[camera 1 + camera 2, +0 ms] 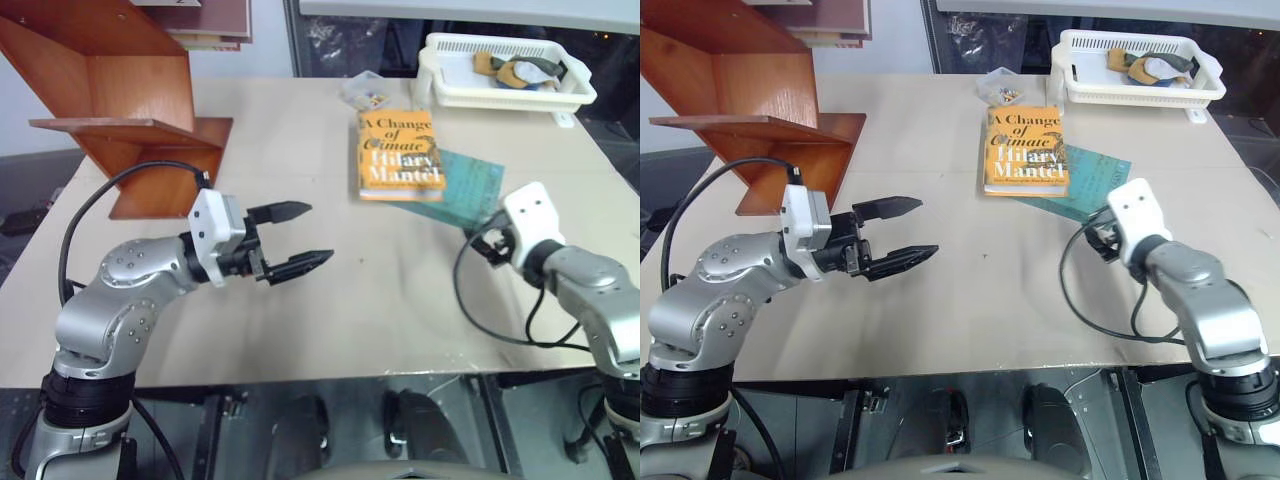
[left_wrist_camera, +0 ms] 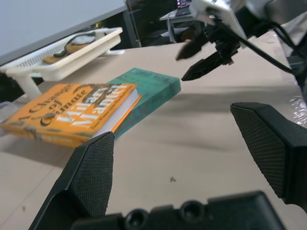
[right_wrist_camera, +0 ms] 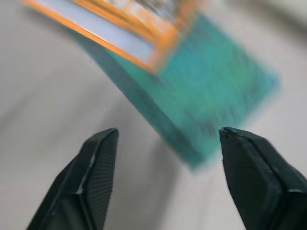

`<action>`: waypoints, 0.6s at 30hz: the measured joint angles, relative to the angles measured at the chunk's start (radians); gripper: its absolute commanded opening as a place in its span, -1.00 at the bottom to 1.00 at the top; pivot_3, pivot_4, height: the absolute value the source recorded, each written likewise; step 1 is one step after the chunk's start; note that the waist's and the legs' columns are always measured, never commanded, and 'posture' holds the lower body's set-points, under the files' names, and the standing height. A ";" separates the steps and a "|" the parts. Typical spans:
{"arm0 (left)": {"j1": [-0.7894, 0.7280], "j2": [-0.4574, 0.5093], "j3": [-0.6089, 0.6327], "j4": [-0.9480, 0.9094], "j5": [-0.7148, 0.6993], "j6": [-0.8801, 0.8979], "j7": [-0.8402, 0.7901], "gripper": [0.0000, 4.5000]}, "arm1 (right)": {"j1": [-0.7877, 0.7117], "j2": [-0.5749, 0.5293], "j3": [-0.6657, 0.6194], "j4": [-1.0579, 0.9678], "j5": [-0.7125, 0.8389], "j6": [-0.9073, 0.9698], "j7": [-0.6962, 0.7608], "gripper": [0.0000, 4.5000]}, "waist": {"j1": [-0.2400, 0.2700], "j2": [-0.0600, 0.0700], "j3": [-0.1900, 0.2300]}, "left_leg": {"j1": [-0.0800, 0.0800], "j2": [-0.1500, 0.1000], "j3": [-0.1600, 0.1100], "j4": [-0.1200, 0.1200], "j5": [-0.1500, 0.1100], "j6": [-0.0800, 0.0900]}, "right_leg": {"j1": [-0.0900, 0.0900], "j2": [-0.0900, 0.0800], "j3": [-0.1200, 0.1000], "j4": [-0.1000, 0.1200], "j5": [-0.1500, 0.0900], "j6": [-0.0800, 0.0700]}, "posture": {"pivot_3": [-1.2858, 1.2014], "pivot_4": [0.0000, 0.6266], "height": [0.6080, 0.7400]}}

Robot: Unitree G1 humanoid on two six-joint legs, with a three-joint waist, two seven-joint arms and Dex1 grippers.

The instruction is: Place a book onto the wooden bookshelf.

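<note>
Our left gripper (image 1: 295, 238) hangs nearest us over the bare tan table (image 1: 330, 320), its two black fingers spread wide with nothing between them, pointing level across the tabletop toward the right. We take the orange-yellow book (image 1: 398, 155) as our landmark: it lies flat, cover up, with its title and author's name legible. Our left gripper sits well apart from it, toward us and to the left. Our right gripper (image 3: 165, 179) is near the book, on the side toward us and to the right; its fingers stand parted and empty, aimed at the corner of a thin teal book (image 1: 465, 185). We see that teal book partly tucked under the orange-yellow one, sticking out on its right side. Behind the orange-yellow book and to its right stands a white basket tray (image 1: 500, 95) holding a few small items. Just behind the book lies a small clear packet (image 1: 365, 92). Far to its left rises the reddish-brown wooden bookshelf (image 1: 120, 110), its angled boards resting on the table edge.
</note>
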 measured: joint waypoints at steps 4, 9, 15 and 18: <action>-0.001 -0.003 0.002 0.029 0.020 -0.015 0.016 1.00 | -0.124 0.017 0.207 0.171 -0.201 -0.215 0.002 0.43 | -0.005 -0.001 0.000 | -0.001 0.000 0.000 0.000 0.002 -0.003 | 0.000 0.000 0.000 0.000 0.000 0.000 | 0.03 -0.52 1.00; -0.007 -0.026 0.034 0.042 -0.005 0.033 0.091 1.00 | -0.208 0.098 0.285 0.363 -0.340 -0.381 -0.003 0.43 | -0.002 -0.001 0.000 | -0.002 -0.001 0.000 0.000 0.002 -0.004 | -0.001 0.000 -0.001 -0.001 0.002 0.002 | 0.03 -0.52 1.00; -0.009 -0.086 0.084 0.044 -0.048 0.104 0.230 1.00 | -0.212 0.398 0.116 0.410 -0.125 -0.318 0.028 0.33 | -0.006 -0.002 0.000 | -0.002 0.000 0.000 0.000 0.002 -0.004 | 0.000 0.000 -0.001 0.001 0.003 0.000 | 0.03 -0.52 1.00; -0.006 -0.098 0.097 0.044 -0.061 0.118 0.270 1.00 | -0.212 0.509 0.044 0.382 0.010 -0.228 0.053 -0.07 | -0.006 -0.002 0.000 | -0.002 0.000 0.000 0.000 0.002 -0.004 | 0.000 0.000 -0.001 0.001 0.003 0.000 | 0.03 -0.52 1.00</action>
